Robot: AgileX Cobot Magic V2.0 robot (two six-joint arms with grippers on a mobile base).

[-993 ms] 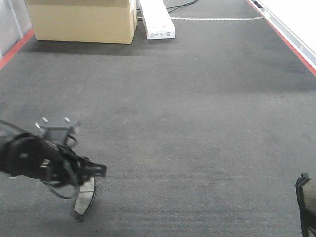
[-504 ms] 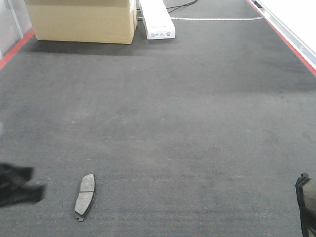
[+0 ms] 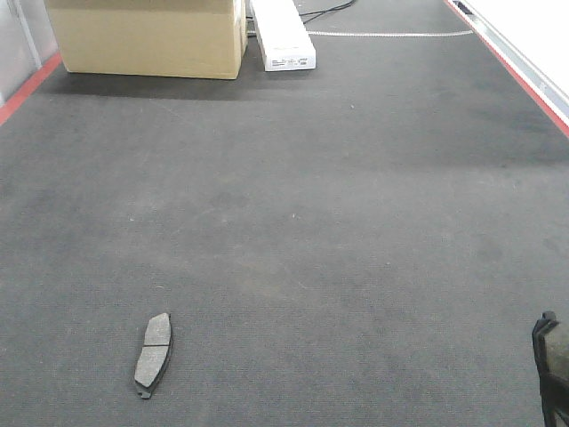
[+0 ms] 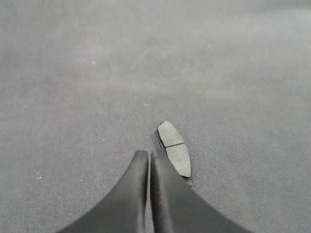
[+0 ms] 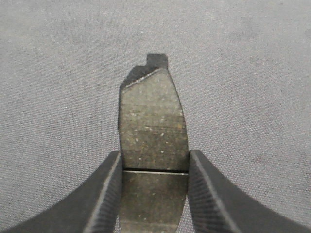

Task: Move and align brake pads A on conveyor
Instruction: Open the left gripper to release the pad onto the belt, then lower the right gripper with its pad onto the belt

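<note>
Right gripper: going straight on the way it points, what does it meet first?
Bare conveyor, it seems; the pad it holds juts past the right gripper and would touch first. Depth is unclear.

conveyor (image 3: 356, 222): matt, rough felt-like belt. brake pad (image 5: 153, 121): gritty, speckled, matt. left pincer (image 4: 148, 153): smooth, slightly glossy black plastic. cardboard box (image 3: 147, 40): matt.

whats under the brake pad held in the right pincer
Only grey conveyor belt shows around the brake pad in the right pincer. The patch directly beneath is covered by the pad itself, which is held clear of the belt.
</note>
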